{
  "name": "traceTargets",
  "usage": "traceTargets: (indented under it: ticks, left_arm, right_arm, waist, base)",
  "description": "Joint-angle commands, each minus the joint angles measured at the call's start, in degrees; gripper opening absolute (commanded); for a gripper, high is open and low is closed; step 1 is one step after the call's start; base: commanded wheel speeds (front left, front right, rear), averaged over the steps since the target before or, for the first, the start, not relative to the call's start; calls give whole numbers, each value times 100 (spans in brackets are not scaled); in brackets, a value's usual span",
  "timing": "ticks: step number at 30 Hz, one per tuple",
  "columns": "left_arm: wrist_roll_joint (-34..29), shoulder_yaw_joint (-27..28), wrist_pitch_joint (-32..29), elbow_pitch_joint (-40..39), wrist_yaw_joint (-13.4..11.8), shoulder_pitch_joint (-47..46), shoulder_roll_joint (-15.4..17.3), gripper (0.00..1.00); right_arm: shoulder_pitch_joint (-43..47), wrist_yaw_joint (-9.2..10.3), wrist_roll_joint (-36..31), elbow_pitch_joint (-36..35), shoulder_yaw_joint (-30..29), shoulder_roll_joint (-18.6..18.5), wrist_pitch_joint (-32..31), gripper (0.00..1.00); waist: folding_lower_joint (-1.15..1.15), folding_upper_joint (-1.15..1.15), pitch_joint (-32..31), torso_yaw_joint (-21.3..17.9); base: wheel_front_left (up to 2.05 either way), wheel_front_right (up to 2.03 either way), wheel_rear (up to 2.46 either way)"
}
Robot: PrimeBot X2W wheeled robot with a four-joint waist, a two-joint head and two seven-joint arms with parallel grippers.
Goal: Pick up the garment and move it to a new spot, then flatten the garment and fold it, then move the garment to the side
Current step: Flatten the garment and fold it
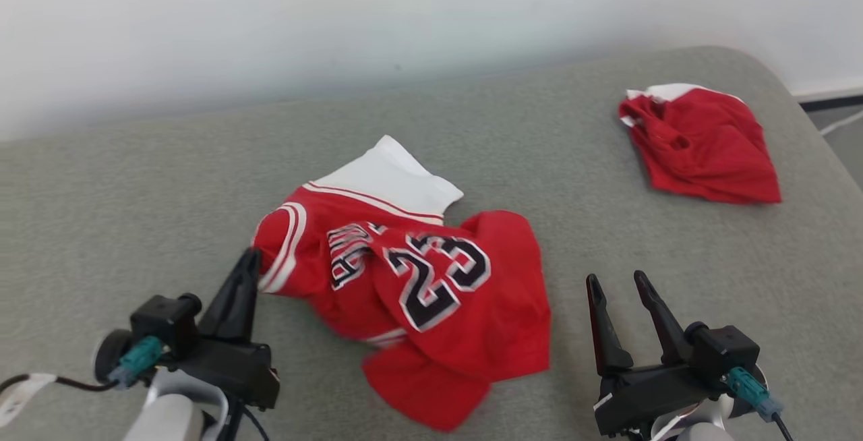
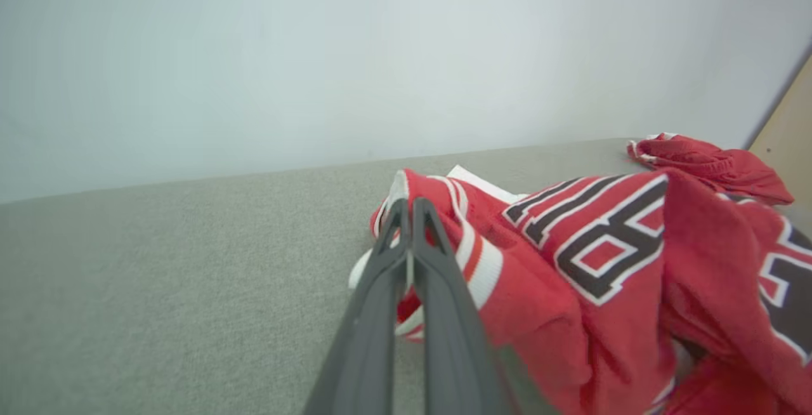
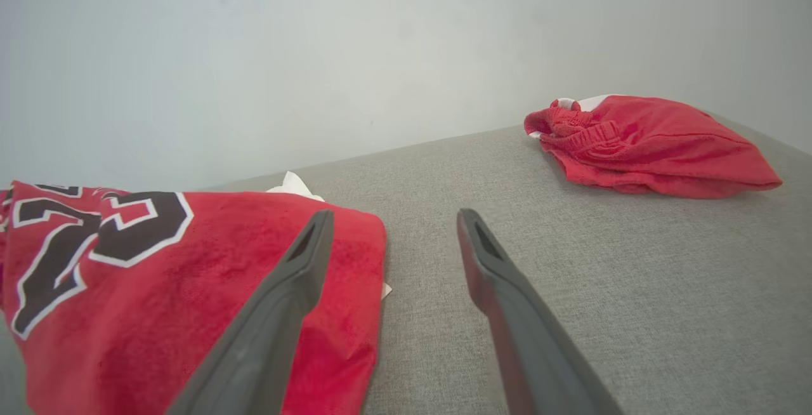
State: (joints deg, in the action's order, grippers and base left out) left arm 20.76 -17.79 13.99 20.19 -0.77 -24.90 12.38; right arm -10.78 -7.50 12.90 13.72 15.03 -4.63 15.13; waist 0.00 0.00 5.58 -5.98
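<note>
On the grey pad (image 1: 135, 225), a red shirt (image 1: 418, 279) gets pinched

Near the pad's front left corner, the left gripper (image 1: 251, 257) has its two fingers squeezed tight on the shirt's striped left edge. The crumpled red shirt, with a black 23 on it, lies in the middle of the pad, closer to the front edge. Just right of it is the right gripper (image 1: 616, 278), fingers spread wide, holding nothing. By the far right corner sit red shorts (image 1: 701, 151).
</note>
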Motion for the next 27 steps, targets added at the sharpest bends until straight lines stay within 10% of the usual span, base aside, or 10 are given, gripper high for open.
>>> traceTargets:
  ticks: [1,16,27]
  left_arm:
    - [-65,10,-48,-125,-33,97,76,0]
    - [-335,91,-1572,-3317,-668,1221,934,0]
    - [-257,210,-1878,-3865,-669,1010,1168,0]
  right_arm:
    - [87,2,1,-1,-9,14,5,100]
    - [121,2,9,-6,-111,103,12,100]
    - [6,2,-24,29,-103,88,13,100]
  waist:
    - [0,0,-128,195]
    - [0,0,-113,515]
    - [0,0,-21,441]
  base:
    - [0,0,0]
    - [0,0,0]
    - [0,0,0]
